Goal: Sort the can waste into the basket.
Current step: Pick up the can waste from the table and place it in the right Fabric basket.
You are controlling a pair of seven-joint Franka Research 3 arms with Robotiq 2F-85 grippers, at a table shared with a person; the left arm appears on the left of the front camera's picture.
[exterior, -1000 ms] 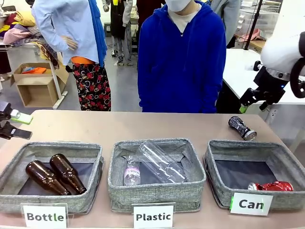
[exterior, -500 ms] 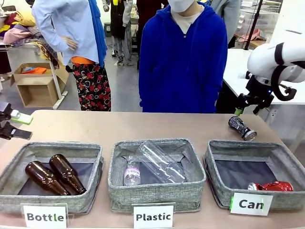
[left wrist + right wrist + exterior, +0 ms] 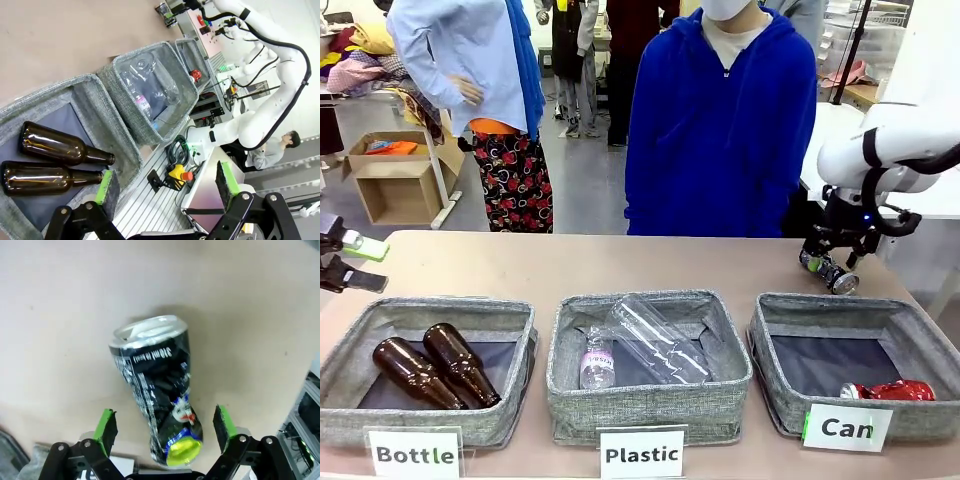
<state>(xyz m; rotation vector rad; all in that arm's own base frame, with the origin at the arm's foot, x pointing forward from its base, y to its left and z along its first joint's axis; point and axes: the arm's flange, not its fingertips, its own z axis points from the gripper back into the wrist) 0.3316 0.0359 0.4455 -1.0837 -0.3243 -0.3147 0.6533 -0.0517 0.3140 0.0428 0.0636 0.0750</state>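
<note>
I have the right gripper (image 3: 830, 258) low over the far right of the surface (image 3: 570, 265), its fingers spread wide on either side of the dark crushed can (image 3: 827, 269), which lies on its side just beyond the far rim of the Can basket (image 3: 920, 335). On my right wrist view the dark can (image 3: 157, 390) lies between the two green pads (image 3: 106, 424) with a clear gap on each side, silver end pointing away from the camera; nothing is gripped. The red crushed can (image 3: 890, 390) lies inside the Can basket, at its near right corner behind the white label. The middle basket (image 3: 650, 400), labelled Plastic, holds clear plastic bottles (image 3: 645, 345), and the left basket (image 3: 350, 350), labelled Bottle, holds two brown glass bottles (image 3: 435, 365). My left gripper (image 3: 165, 192) sits at the left edge of the surface with its fingers wide and nothing between them. A person in a blue hoodie (image 3: 720, 130) stands at the far side.
</note>
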